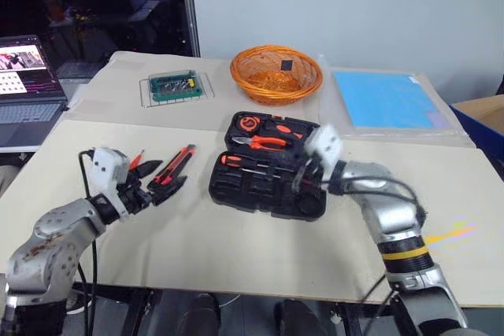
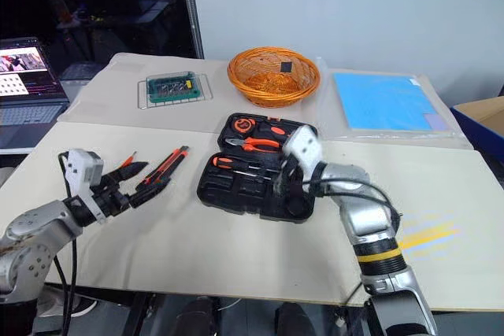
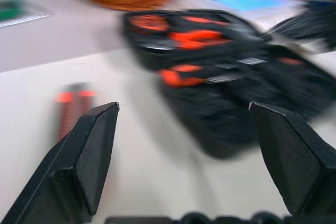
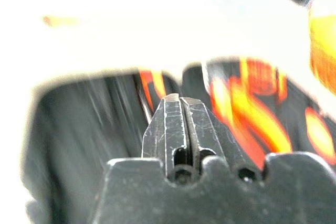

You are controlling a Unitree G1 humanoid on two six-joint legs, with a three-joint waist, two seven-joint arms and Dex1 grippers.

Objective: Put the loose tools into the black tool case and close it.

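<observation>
Black moulded plastic dominates the middle of the beige table (image 1: 236, 257): we see the tool case (image 1: 268, 182) lying open, its far half holding orange-handled pliers (image 1: 266, 142) and a round tape measure (image 1: 250, 123), its near half carrying one screwdriver (image 1: 240, 161) in a recess. The right gripper (image 1: 303, 177) hangs over the near half's right end, its two black fingers (image 4: 181, 124) pressed together with nothing between them, as the right wrist view shows. On the table to the left of the case, well apart from it, lie the orange-black utility knife (image 1: 177, 164) and, just beside it, a slim screwdriver (image 1: 135, 160) half hidden behind the arm. The left gripper (image 1: 161, 186) hovers just at the knife's near end, its fingers (image 3: 92, 150) spread wide and empty; they do not touch the knife. Behind the case stand an orange wicker basket (image 1: 276, 75), a green board on a clear tray (image 1: 179, 86) and a blue sheet (image 1: 383, 100). A laptop (image 1: 27, 88) sits off the table's left edge.
</observation>
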